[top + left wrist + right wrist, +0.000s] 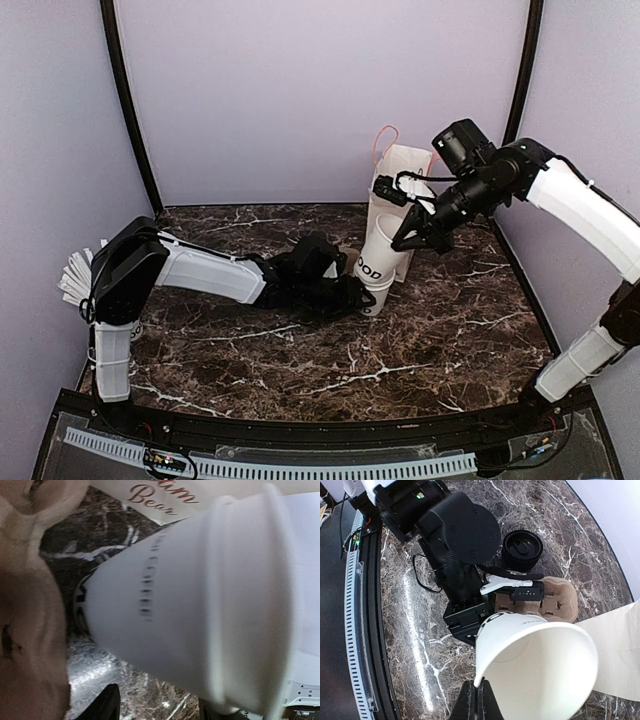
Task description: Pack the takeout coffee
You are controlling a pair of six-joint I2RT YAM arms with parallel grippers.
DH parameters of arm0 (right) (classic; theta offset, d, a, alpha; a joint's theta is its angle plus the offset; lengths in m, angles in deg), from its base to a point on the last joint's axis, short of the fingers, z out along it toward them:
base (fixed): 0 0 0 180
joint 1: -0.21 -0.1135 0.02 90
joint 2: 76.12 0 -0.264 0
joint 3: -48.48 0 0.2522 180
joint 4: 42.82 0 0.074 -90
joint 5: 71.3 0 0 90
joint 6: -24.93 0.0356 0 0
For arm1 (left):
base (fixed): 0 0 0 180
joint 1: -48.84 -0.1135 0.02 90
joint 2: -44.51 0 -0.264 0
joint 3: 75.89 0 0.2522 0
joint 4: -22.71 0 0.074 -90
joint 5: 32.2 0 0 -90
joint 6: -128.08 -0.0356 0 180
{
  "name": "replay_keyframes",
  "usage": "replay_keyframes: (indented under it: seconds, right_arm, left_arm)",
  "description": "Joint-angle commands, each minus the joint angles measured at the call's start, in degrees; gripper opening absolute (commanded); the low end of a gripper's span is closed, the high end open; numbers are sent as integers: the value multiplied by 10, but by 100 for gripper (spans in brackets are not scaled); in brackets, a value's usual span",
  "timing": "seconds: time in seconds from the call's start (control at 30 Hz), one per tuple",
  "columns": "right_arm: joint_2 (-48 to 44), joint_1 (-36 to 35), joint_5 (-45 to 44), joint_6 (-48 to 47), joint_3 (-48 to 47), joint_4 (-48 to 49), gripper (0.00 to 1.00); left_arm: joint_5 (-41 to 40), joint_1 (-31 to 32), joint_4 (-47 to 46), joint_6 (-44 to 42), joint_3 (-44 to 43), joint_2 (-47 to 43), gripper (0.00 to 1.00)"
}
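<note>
My right gripper is shut on the rim of an open white paper cup with black lettering near its base. It holds the cup tilted above the table, beside the white paper bag. No lid is on this cup. A round black lid lies alone on the marble. My left gripper sits low at the cup's base with its jaws apart. In the left wrist view the cup fills the frame above the two black fingertips. No cup with a lid on it is in view.
A brown cardboard cup carrier lies by the lid. The bag has red lettering and a pink handle. A white cup with straws stands at the far left behind my left arm. Curtain walls enclose the marble table.
</note>
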Motion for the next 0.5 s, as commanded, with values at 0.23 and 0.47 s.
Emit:
replay_keyframes:
  seconds: [0.23, 0.47]
  right_arm:
    - [-31, -6, -62, -29, -40, -32, 0]
    - [-57, -9, -21, -76, -4, -56, 0]
  left_arm:
    - [-3, -6, 2, -23, 4, -32, 55]
    - [-13, -4, 42, -64, 35, -99, 57]
